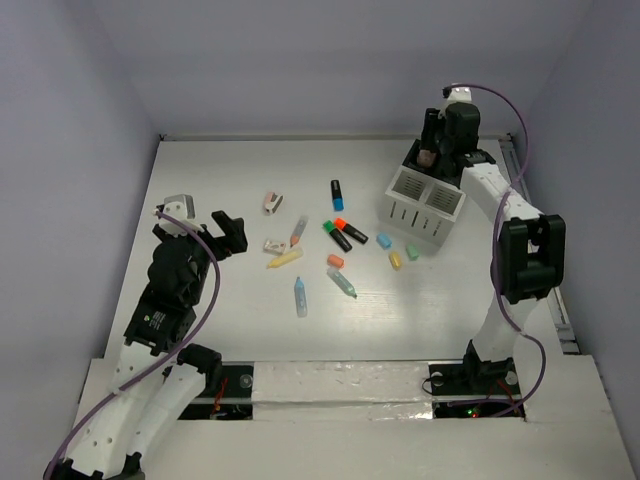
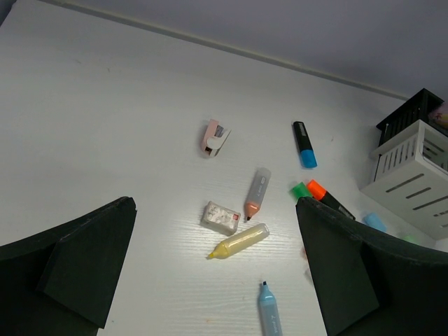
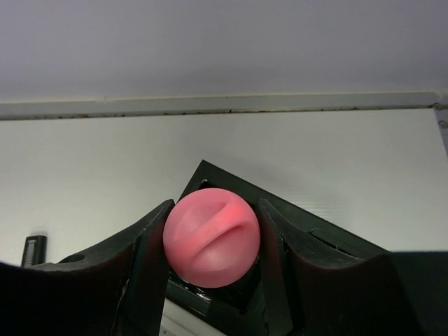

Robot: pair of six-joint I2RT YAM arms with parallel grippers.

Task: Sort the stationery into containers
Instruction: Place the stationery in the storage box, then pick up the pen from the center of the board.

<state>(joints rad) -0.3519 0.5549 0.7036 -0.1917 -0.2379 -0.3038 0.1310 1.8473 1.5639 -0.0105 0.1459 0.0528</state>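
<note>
White worktop [image 1: 200,330], your right gripper [image 3: 212,241] pinching round pink item [image 3: 210,234] over black box [image 3: 210,176] by far right corner, white slatted box [image 1: 424,208] contents unclear, left gripper [image 1: 203,220] spread wide.

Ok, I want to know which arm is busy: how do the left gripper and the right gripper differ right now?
The left gripper has its jaws wide open and empty; the right gripper has its jaws closed on a round pink item. The left gripper points toward a pastel yellow pen on the white table; the right gripper is over the black box beside the white slatted box. Both have black fingers.
</note>
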